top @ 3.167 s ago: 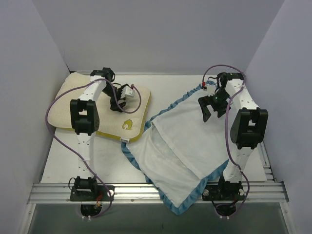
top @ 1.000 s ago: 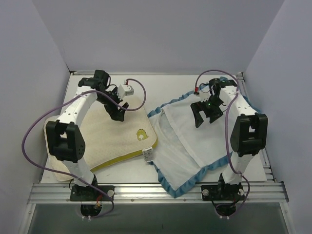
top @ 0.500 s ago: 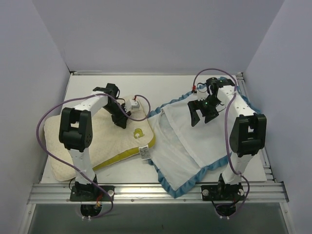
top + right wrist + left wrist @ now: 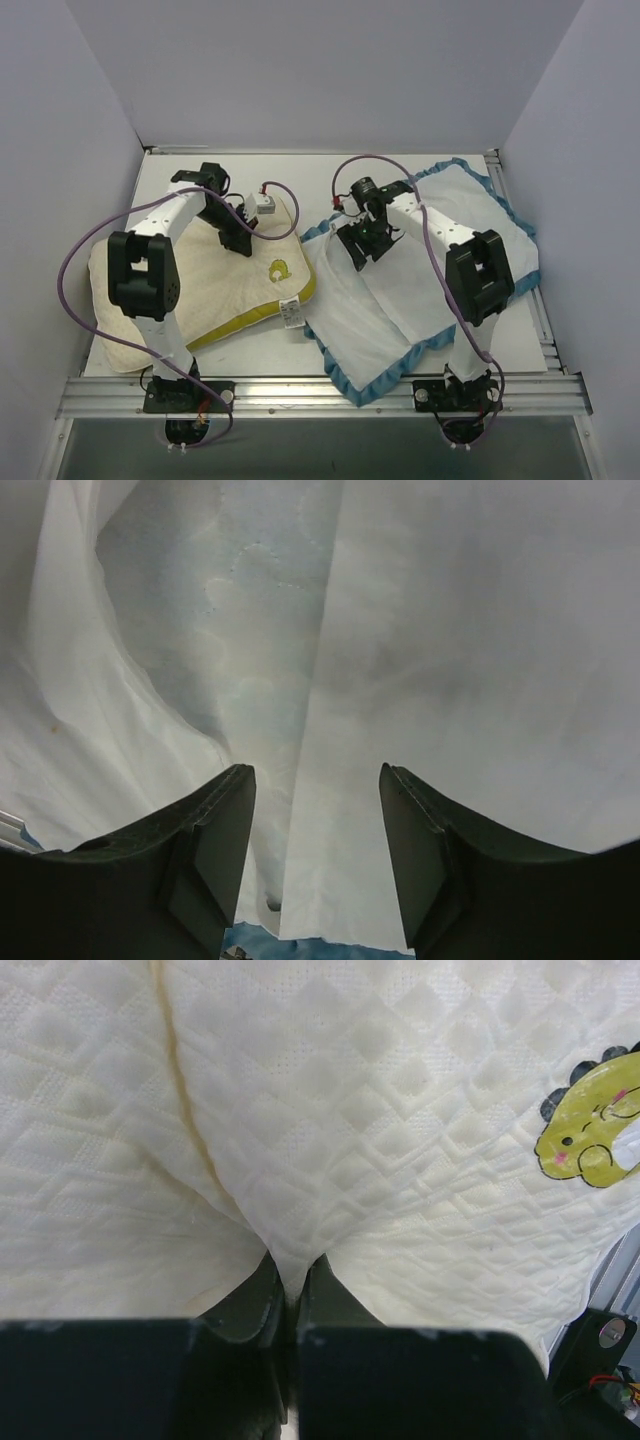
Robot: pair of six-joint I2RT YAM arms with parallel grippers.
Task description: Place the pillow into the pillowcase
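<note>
On the left side of the table (image 4: 320,180) lies the pillow (image 4: 190,300), flat, with its bumpy cream top up and a yellow band along its near edge. The left end effector (image 4: 238,238) sits on the far right part of the pillow. Its two fingers are squeezed together on a little fold of the pillow's skin, as the left wrist view shows. A small yellow animal picture (image 4: 280,270) is just beside it, toward the right corner. The pillow is outside the pillowcase (image 4: 400,300), and their edges lie just beside each other. The pillowcase is spread over the right side of the table, white side up, with a blue frill around it. The right end effector (image 4: 362,245) is low over its far left part. Its fingers stand apart, with white cloth and a fold between them.
</note>
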